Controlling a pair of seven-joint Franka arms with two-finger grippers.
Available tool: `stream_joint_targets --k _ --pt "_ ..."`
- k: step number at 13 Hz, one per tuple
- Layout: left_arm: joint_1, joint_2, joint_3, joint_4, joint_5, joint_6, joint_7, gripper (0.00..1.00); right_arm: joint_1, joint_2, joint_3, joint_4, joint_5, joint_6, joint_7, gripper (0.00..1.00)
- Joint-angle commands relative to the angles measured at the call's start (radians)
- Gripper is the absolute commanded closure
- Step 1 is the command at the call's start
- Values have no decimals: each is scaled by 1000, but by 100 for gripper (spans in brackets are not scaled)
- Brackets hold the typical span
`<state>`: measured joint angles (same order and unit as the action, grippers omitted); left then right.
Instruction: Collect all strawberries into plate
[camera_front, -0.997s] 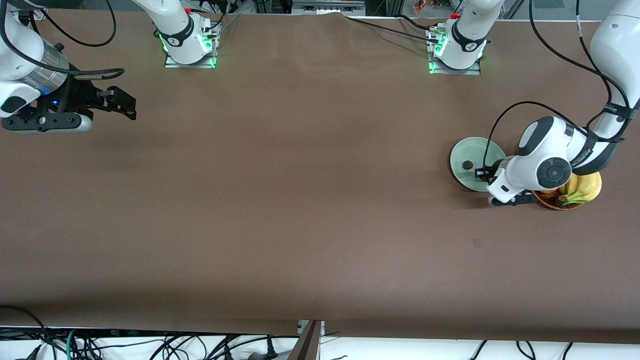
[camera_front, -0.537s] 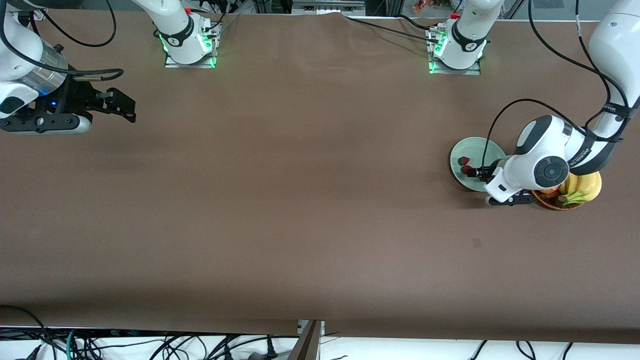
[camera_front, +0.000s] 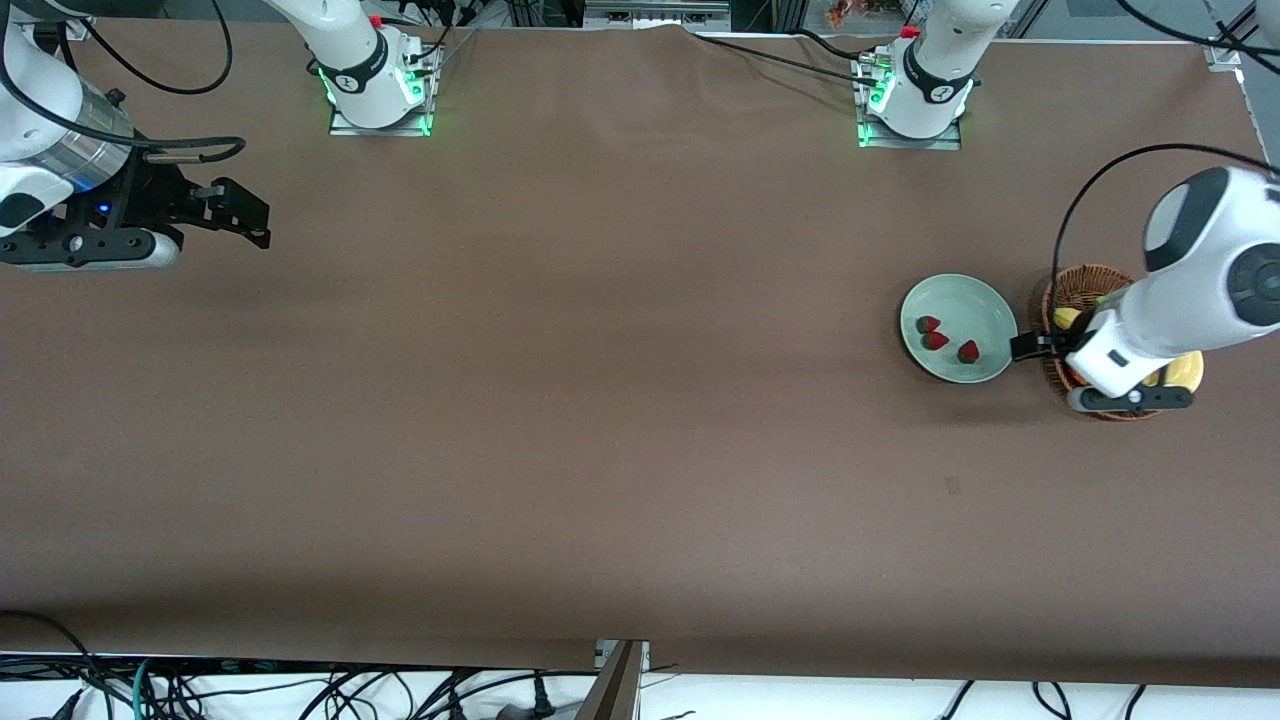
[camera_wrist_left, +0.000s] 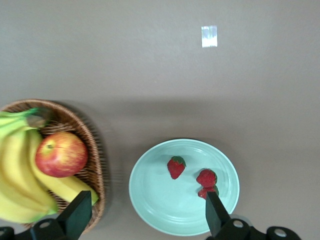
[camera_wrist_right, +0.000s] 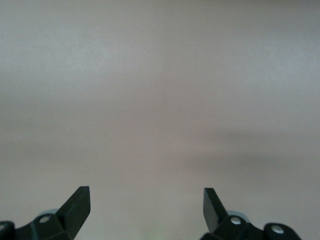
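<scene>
Three strawberries (camera_front: 943, 338) lying in the plate (camera_front: 985, 300), left claw (camera_front: 1040, 346) hovering wide open, empty, right claw (camera_front: 240, 212) waiting open, empty

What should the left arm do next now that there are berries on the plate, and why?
Probably just back the left gripper away and park it. All three strawberries already lie on the plate, and its fingers are open and empty above the basket. The right gripper waits, open, at its end.

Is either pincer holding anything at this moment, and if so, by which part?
Nothing is held. The left pincer is open over the gap between plate and basket; the right pincer waits open over bare table.
</scene>
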<state>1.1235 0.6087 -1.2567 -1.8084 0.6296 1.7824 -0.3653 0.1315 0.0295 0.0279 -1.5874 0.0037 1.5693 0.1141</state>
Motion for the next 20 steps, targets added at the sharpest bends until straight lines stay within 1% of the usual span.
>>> stream_joint_targets --k 1,3,5,6,7,9,10,12,13,14,15,17,19,20 --pt "-2 -4 -55 117 -34 -116 40 0 -7 4 7 15 -5 -3 2 0" --pt "-27 -29 -35 226 -115 -168 126 0 -7 4 9 15 -5 -3 2 0" --pt "-118 -81 58 305 -165 -211 184 0 -7 4 9 15 -5 -3 2 0" --pt "-175 -127 128 316 -200 -212 209 0 -7 4 9 15 -5 -3 2 0" --pt "-242 -189 220 322 -255 -212 248 0 -7 4 9 15 -5 -3 2 0" --pt "-409 -307 461 322 -399 -209 374 0 -7 4 7 15 -5 -2 2 0" --pt "-491 -351 567 319 -448 -209 411 0 -7 4 7 15 -4 -2 2 0" --pt "-681 -414 786 310 -526 -209 422 0 -7 3 9 15 -4 -2 2 0" --pt "-765 -443 877 298 -565 -210 421 0 -7 3 9 15 -2 -2 2 0" --pt "-833 -466 945 279 -590 -209 416 0 -7 3 9 15 -2 -2 2 0" --pt "-893 -489 1001 255 -603 -205 416 0 -7 3 9 15 -2 -2 2 0" --pt "-984 -538 1075 198 -619 -186 414 0 -7 3 9 15 -2 -2 2 0" --pt "-1025 -581 1106 141 -622 -147 411 0 -7 3 9 15 -2 -3 2 0" --pt "-1036 -584 1122 139 -623 -149 407 0 -7 3 9 15 -2 -3 2 0"
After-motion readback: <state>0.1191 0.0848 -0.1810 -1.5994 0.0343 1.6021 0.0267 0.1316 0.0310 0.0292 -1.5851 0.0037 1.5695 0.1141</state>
